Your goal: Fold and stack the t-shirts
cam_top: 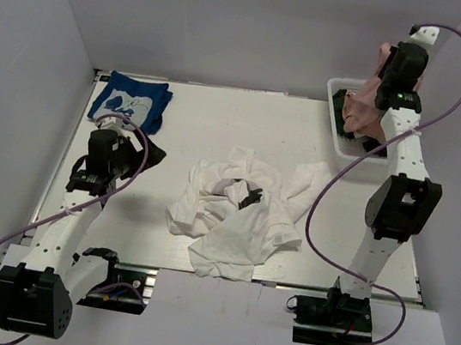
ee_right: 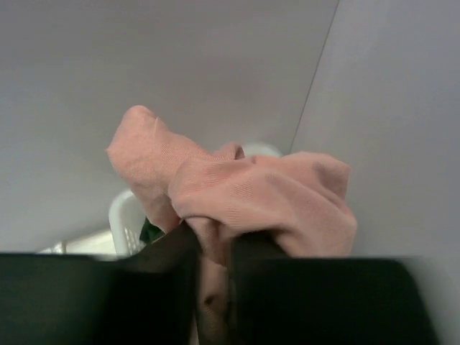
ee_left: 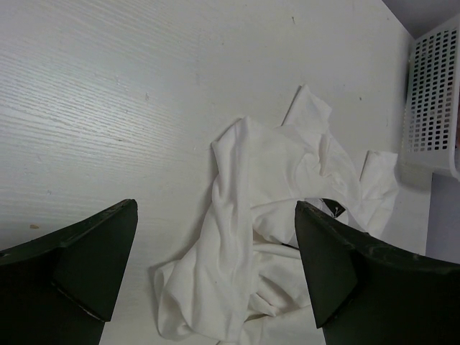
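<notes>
A crumpled white t-shirt point(cam_top: 237, 213) lies in a heap mid-table; it also shows in the left wrist view point(ee_left: 273, 237). A folded blue t-shirt with a white graphic point(cam_top: 131, 102) lies at the back left. My left gripper point(cam_top: 148, 153) is open and empty, just in front of the blue shirt and left of the white heap point(ee_left: 215, 277). My right gripper point(cam_top: 372, 94) is shut on a dusty-pink t-shirt point(ee_right: 244, 190) and holds it raised over the white mesh basket point(cam_top: 339, 145). The pink shirt point(cam_top: 361, 110) hangs down toward the basket. A dark green cloth point(ee_right: 149, 231) shows inside the basket.
The basket stands at the back right corner, against the right wall; its side shows in the left wrist view point(ee_left: 435, 108). Grey walls enclose the table on the left, back and right. The right arm's purple cable point(cam_top: 332, 188) loops over the table's right part.
</notes>
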`<state>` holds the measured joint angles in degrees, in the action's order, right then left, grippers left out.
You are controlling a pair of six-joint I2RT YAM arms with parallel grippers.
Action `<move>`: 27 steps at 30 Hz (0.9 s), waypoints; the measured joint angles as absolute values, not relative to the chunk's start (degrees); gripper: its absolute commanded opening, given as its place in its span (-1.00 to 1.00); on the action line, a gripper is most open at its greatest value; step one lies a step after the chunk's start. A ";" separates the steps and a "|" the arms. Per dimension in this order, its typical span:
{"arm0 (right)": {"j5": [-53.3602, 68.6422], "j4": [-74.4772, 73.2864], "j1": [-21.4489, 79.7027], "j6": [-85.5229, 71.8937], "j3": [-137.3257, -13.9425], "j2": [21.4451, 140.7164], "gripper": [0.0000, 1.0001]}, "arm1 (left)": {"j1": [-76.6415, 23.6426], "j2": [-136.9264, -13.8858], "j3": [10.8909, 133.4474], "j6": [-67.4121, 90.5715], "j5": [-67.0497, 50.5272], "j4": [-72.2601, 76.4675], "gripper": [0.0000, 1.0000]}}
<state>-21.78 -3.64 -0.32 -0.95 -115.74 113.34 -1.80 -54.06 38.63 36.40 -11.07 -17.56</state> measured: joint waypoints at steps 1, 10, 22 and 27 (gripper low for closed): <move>-21.61 -4.08 -0.56 -2.13 -115.13 114.32 0.49 | -1.80 -54.19 38.63 36.38 -11.07 -17.58 1.00; -13.78 -16.29 -0.64 -6.63 -106.26 113.43 0.81 | -1.80 -53.54 38.52 36.93 -11.29 -19.16 1.00; -7.46 -16.95 30.04 -16.47 -66.67 82.21 0.81 | -1.80 -50.02 36.01 38.63 -15.53 -19.22 1.00; -10.28 -20.45 45.01 -22.15 -54.19 78.08 0.81 | -1.85 -49.65 34.37 39.05 -17.74 -18.76 1.00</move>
